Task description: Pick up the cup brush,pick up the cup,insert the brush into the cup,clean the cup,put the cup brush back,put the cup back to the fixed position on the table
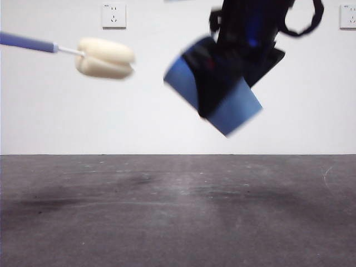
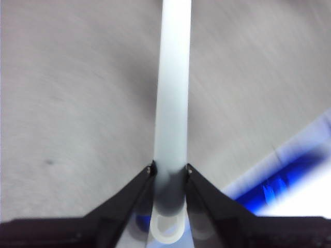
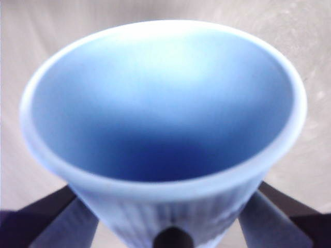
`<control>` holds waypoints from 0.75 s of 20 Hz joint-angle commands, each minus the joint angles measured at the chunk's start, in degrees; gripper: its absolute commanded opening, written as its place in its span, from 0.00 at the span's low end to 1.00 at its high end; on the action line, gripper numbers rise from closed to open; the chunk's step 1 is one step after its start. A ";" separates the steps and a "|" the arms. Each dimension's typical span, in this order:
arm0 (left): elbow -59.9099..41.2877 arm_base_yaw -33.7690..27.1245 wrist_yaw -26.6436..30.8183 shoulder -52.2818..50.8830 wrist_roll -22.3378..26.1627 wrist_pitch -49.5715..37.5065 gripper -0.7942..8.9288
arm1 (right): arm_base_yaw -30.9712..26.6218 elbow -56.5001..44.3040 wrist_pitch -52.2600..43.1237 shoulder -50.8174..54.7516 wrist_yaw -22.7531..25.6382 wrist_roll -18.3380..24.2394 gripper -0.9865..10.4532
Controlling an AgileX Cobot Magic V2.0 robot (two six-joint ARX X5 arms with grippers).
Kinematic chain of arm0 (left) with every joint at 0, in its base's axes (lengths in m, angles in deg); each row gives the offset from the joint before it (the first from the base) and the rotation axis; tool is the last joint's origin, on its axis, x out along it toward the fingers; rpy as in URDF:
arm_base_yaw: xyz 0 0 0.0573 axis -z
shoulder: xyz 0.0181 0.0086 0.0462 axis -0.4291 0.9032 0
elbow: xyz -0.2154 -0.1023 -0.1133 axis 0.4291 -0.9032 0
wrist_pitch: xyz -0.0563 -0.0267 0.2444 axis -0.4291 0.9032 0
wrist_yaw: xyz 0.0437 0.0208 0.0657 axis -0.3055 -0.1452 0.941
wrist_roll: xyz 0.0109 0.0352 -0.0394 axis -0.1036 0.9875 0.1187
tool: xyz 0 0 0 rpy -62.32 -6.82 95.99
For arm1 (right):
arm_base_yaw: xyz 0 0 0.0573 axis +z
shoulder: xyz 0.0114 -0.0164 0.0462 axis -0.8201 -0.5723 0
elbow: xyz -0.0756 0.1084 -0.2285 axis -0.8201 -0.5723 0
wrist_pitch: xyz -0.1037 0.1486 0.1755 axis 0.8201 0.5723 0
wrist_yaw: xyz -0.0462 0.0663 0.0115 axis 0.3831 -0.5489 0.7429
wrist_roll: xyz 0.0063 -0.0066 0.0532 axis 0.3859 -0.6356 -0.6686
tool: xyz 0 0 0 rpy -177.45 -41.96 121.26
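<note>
The cup brush (image 1: 103, 58) hangs in the air at the upper left of the front view, its cream sponge head pointing right and its blue handle running off the left edge. My left gripper (image 2: 170, 173) is shut on the brush's handle (image 2: 173, 93) near its white looped end. The blue cup (image 1: 236, 108) is held tilted high above the table (image 1: 178, 211), to the right of the sponge head and apart from it. My right gripper (image 1: 222, 83) is shut on the cup, its jaws on either side of the ribbed wall (image 3: 170, 217). The cup's inside (image 3: 165, 103) is empty.
A white wall with two power sockets (image 1: 114, 15) stands behind the table. The table's edge also shows blurred in the left wrist view (image 2: 279, 186), beyond the brush handle.
</note>
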 commanded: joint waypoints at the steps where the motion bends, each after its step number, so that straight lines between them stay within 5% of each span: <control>1: -5.81 -0.20 1.86 0.35 -9.40 -6.86 0.07 | 0.07 0.11 -1.73 4.13 -0.90 -13.70 0.07; 6: -21.75 -0.20 2.01 4.00 -22.34 -33.35 0.07 | 0.07 0.11 -2.29 13.07 -5.07 -17.79 0.07; 10: -22.51 -0.59 4.28 14.12 -23.65 -47.36 0.07 | 0.11 0.11 -1.99 18.62 -10.80 -20.06 0.07; 15: -22.49 -1.57 2.71 29.70 -24.57 -58.69 0.07 | 0.17 0.11 1.77 22.88 -10.80 -20.02 0.07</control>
